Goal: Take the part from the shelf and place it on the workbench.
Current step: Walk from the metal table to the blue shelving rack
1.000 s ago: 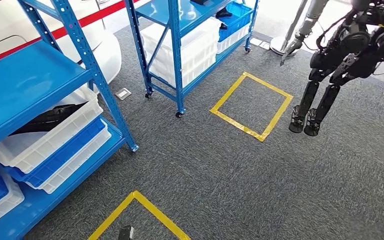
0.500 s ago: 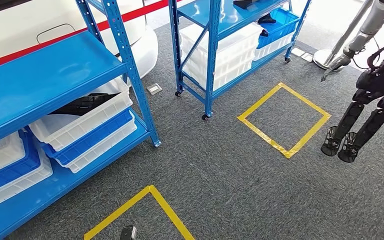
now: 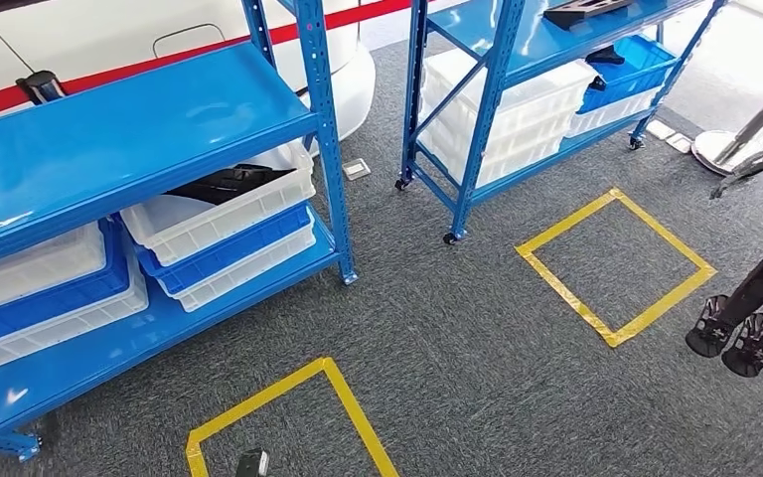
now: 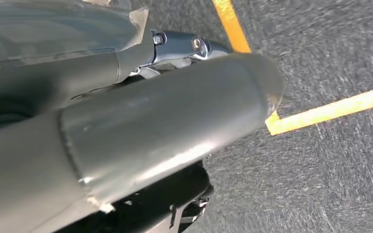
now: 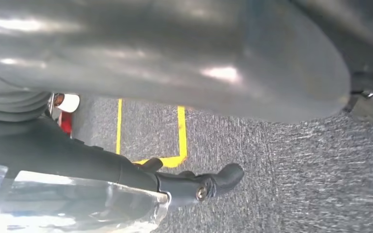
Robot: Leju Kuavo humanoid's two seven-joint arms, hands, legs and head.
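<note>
A black part (image 3: 227,183) lies in a white bin (image 3: 221,211) on the bottom level of the near blue shelf (image 3: 129,129), at the left of the head view. Another black part (image 3: 584,10) rests on the top board of the far blue shelf (image 3: 517,40). My left hand (image 4: 165,121) hangs over the grey carpet and holds nothing. Its thick grey thumb lies above the dark fingers (image 4: 175,206). My right hand (image 5: 199,58) also hangs over the carpet and is empty, with the dark fingers (image 5: 209,183) stretched out apart from the thumb.
Stacked white and blue bins (image 3: 50,288) fill the near shelf's bottom level. Two yellow tape squares (image 3: 616,263) (image 3: 288,422) mark the carpet. Another dark robot (image 3: 755,298) stands at the right edge. A white body with a red stripe (image 3: 109,40) stands behind the shelves.
The camera has turned: the whole scene slid to the right. The near shelf now takes more of the picture and the other robot sits at the right edge.
</note>
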